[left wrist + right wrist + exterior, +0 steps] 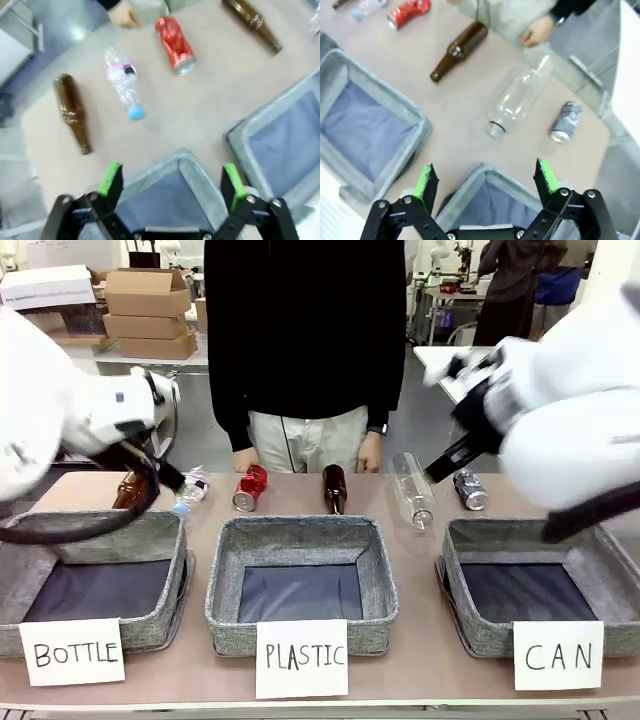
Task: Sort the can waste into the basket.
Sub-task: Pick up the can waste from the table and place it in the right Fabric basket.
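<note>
While arms hang over baskets: both grippers empty
left gripper (pixel 171 175): green-padded fingers spread wide, above a corner of grey fabric BOTTLE basket (pixel 186 161)
right gripper (pixel 485 172): fingers spread wide, above far rim of grey woven rectangular CAN basket (pixel 520 532)
shiny red dented metal can (pixel 249 488): lying on table (pixel 415 570), far side of PLASTIC basket (pixel 300 527), well apart from left gripper
silver dented metal can with dark print (pixel 566 122): lying just beyond CAN basket, near right gripper, right of clear plastic bottle (pixel 412 490)

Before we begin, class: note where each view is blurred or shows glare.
Front view: CAN sign sharp, right arm soft. Left wrist view: soft throughout, glints on the red can. Right wrist view: sharper, highlights on the clear bottle.
</note>
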Robot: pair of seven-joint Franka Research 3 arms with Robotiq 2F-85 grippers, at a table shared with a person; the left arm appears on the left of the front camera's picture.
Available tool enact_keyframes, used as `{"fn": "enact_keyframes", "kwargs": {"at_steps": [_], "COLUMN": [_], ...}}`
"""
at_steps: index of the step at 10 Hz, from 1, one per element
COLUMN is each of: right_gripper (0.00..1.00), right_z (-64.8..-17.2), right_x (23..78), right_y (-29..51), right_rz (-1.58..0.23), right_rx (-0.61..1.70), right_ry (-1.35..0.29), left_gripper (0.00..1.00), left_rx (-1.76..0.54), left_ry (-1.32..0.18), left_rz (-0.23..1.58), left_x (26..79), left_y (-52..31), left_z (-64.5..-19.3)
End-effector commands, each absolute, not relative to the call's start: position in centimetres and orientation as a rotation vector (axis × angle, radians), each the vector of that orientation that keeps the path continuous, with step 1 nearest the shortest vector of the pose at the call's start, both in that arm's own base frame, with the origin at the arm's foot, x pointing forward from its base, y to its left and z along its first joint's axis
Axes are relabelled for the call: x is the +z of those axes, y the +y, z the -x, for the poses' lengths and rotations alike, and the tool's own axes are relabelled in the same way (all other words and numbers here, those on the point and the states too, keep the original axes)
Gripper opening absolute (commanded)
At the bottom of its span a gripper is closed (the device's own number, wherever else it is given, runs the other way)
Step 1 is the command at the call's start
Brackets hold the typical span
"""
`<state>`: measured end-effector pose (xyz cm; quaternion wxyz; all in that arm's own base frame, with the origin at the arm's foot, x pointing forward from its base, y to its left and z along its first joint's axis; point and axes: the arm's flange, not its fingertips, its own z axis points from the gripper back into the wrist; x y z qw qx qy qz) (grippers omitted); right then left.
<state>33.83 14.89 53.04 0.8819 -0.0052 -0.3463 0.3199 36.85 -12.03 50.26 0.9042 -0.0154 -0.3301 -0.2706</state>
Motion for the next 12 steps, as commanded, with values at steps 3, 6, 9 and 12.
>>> {"fn": "enact_keyframes", "kwargs": {"at_steps": [3,6,9,12], "right_gripper": [1.00,1.00,1.00,1.00], "right_z": [-30.8,-31.5,-29.5,-26.2], "right_x": [56.3,57.3,60.0,57.6], "right_y": [14.1,12.2,1.2,-7.1], "right_rz": [0.022,-0.493,-1.147,-1.285], "right_rx": [0.669,0.318,-0.314,-0.617], "right_ry": [-0.747,-0.749,-0.683,-0.852], "left_gripper": [1.00,1.00,1.00,1.00], "left_rx": [-0.559,-0.532,-0.129,0.234], "left_ry": [-0.682,-0.651,-0.645,-0.721], "left_rz": [0.032,0.366,1.094,1.289], "left_x": [50.3,54.4,54.6,52.3], "left_y": [-12.0,-9.4,0.5,8.2], "left_z": [-36.8,-34.7,-34.4,-33.1]}}
